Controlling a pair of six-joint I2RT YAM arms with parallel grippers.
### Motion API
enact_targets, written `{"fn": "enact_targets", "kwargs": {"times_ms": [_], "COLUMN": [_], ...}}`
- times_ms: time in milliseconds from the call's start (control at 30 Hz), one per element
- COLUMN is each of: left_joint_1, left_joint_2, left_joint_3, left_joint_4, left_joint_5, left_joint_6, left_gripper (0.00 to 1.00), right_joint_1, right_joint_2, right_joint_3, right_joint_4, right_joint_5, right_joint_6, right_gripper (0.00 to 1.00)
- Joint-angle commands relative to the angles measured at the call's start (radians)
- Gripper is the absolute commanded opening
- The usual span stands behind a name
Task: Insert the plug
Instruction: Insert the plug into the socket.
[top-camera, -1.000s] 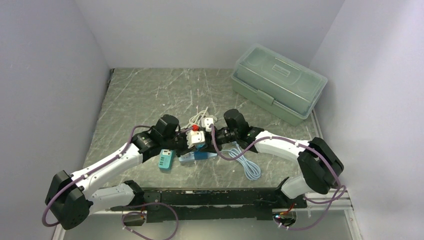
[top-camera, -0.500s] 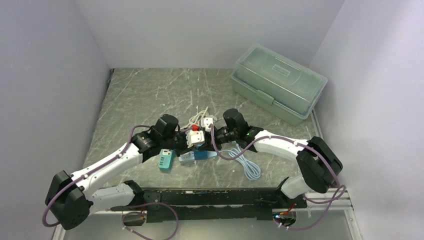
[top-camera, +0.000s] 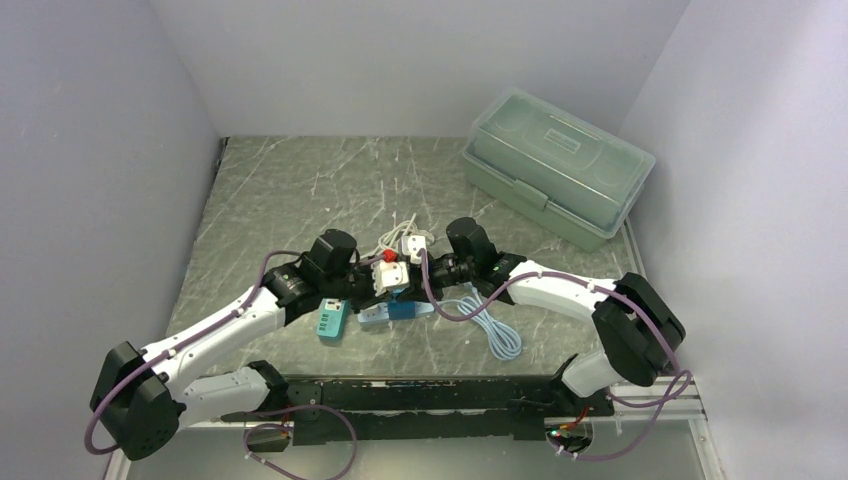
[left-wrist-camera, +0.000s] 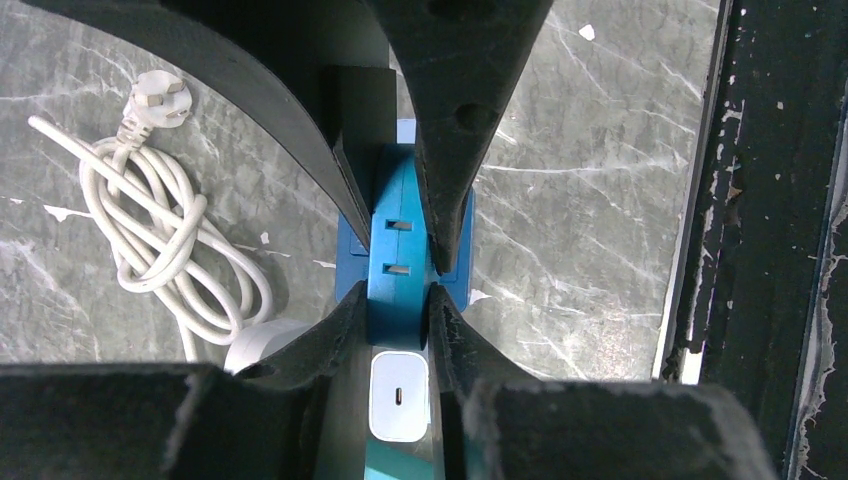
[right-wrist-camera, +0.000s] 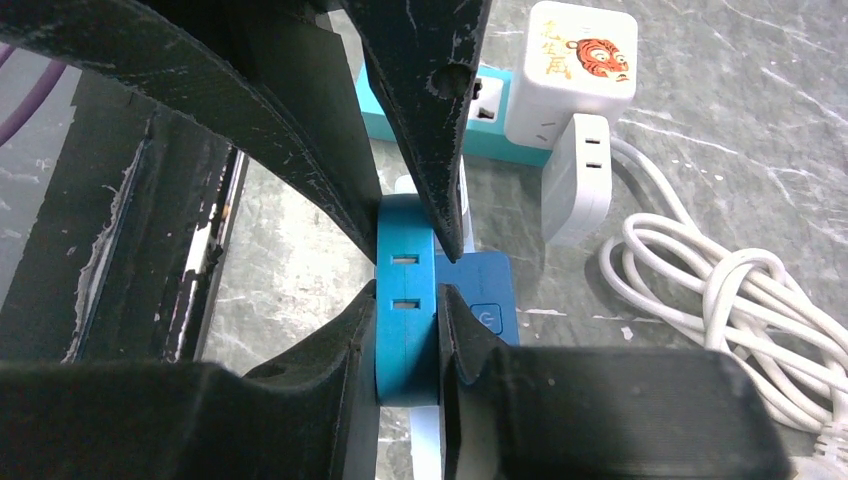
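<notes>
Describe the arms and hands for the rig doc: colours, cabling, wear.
The left arm and right arm have white shells with black joint housings; a purple cable loops along each. Left hand and right hand are black; fingers taper to points, scuffed white, with one round hole.

A slim blue two-slot plastic adapter (left-wrist-camera: 397, 245) is held in the air by both hands over a flat blue power strip (right-wrist-camera: 492, 290), a white socket lying below its end.
</notes>
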Motion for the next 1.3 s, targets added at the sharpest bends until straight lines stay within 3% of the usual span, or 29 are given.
{"fn": "enact_targets", "kwargs": {"times_ms": [0, 1267], "left_joint_1": [-0.031, -0.072], "left_joint_2": [0.048, 0.11], "left_joint_3": [-0.048, -0.054], "left_joint_4": [-0.009, 0.006], "left_joint_5": [-0.006, 0.0], "left_joint_6": [-0.008, 0.032], "left_gripper": [0.0, 0.0], "right_joint_1": [0.034, 0.032], "right_joint_2": [0.065, 0.108], "right_joint_3": [-0.003, -0.222], "right_joint_4": [-0.059, 0.162], "right_joint_5": [0.075, 0.094], "right_joint_6": [-0.024, 0.143], "right_gripper": [0.0, 0.0]}}
